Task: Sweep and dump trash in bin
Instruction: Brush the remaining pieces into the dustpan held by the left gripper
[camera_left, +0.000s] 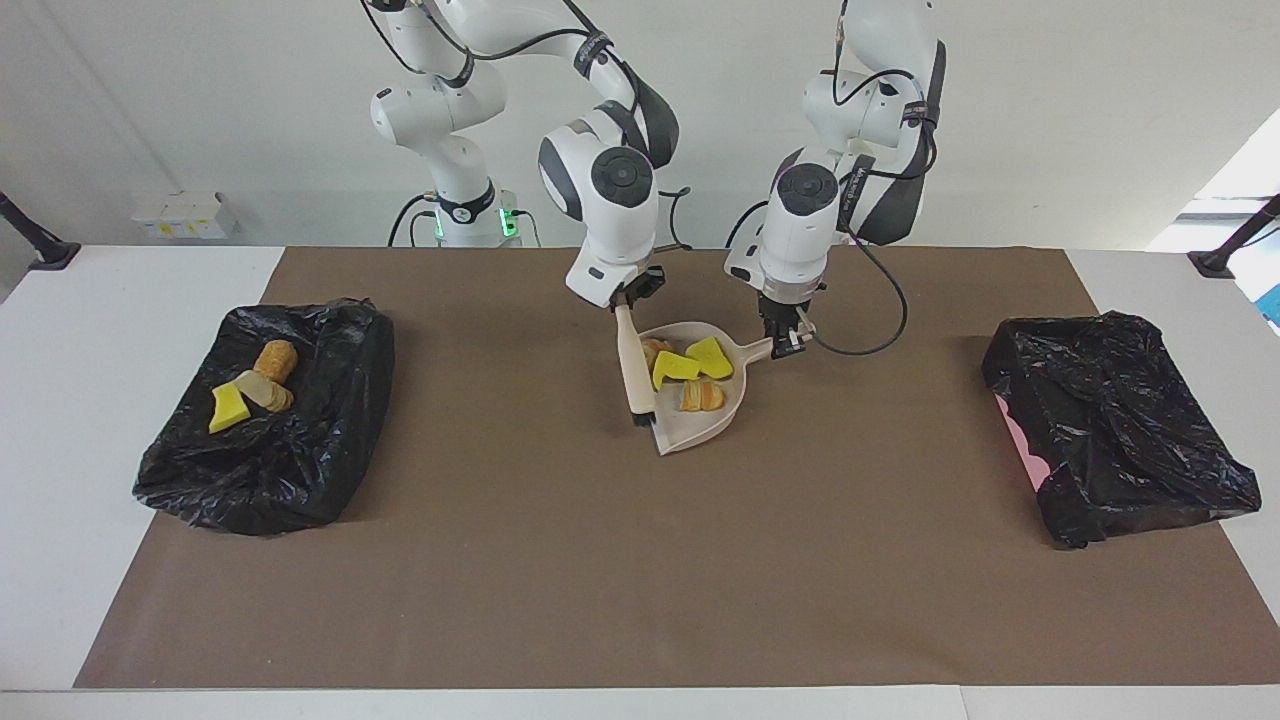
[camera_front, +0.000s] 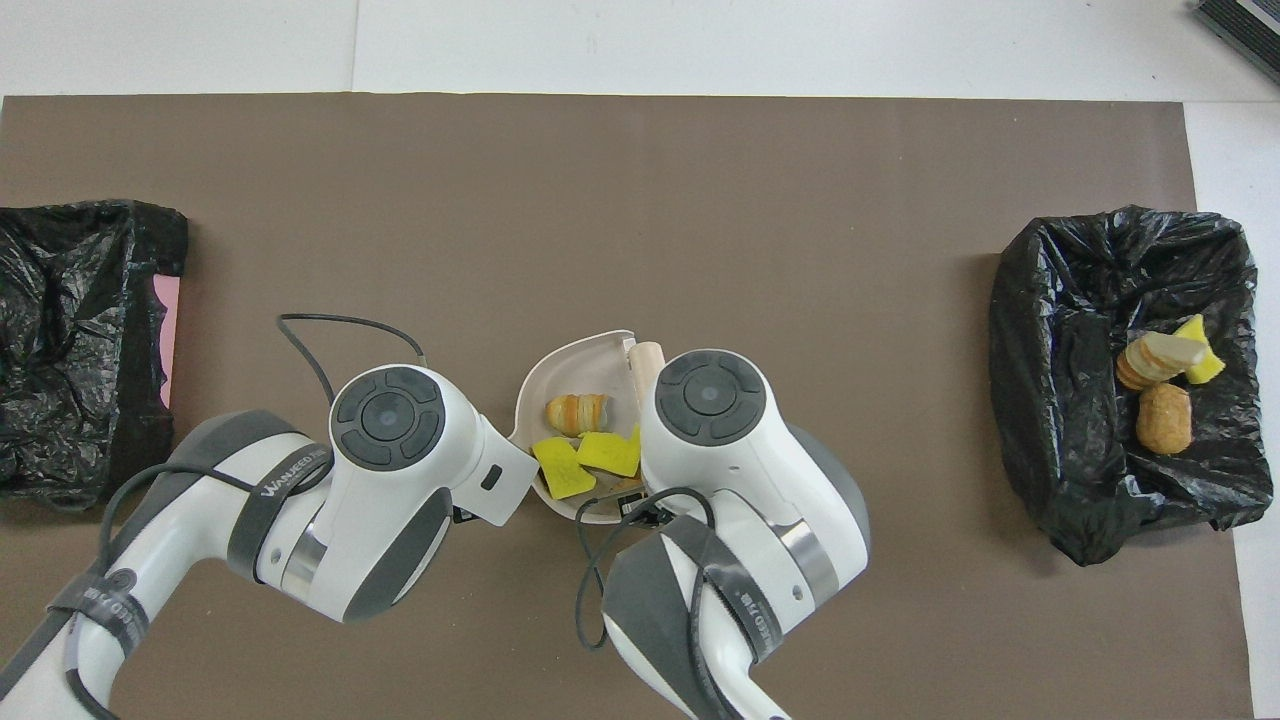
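Note:
Near the table's middle, toward the robots, lies a beige dustpan (camera_left: 702, 426) (camera_front: 558, 372). My left gripper (camera_left: 785, 340) is shut on its handle. The pan holds trash: two yellow pieces (camera_left: 676, 368) (camera_front: 561, 468), a striped orange-brown lump (camera_left: 702, 396) (camera_front: 578, 412) and another lump (camera_left: 655, 349) by the rim. My right gripper (camera_left: 628, 298) is shut on a beige brush (camera_left: 633, 365), whose dark bristles rest at the pan's mouth. In the overhead view both wrists hide the grippers. The bin (camera_left: 300, 440) (camera_front: 1060, 330) at the right arm's end holds more trash (camera_left: 272, 358) (camera_front: 1163, 418).
A second black-bagged bin (camera_left: 1115, 430) (camera_front: 80, 340), with pink showing at one edge, sits at the left arm's end. A brown mat (camera_left: 640, 580) covers the table. A black cable (camera_left: 880, 330) hangs from the left wrist.

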